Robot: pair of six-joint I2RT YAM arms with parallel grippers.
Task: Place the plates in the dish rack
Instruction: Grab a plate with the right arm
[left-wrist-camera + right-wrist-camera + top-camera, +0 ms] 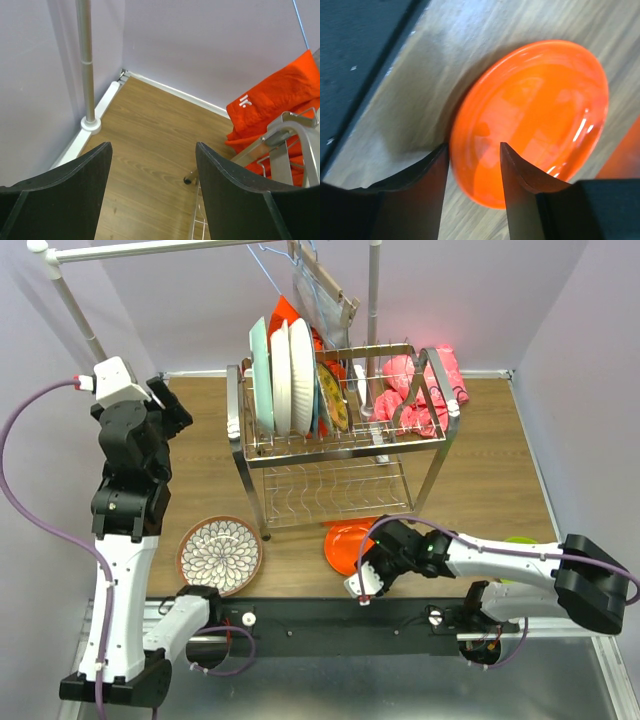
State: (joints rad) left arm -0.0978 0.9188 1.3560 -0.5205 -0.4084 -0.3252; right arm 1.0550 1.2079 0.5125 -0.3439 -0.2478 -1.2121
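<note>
Tabletop's [500,460] near edge: right tool [473,146] astride rim of orange plate [535,110], grip unclear; left tool [152,145] released.

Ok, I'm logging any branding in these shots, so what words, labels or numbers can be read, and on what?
"lr." in white letters, on the orange cloth draped beside the dish rack; it may be part of a longer mark.
Nothing else can be read in any view.
</note>
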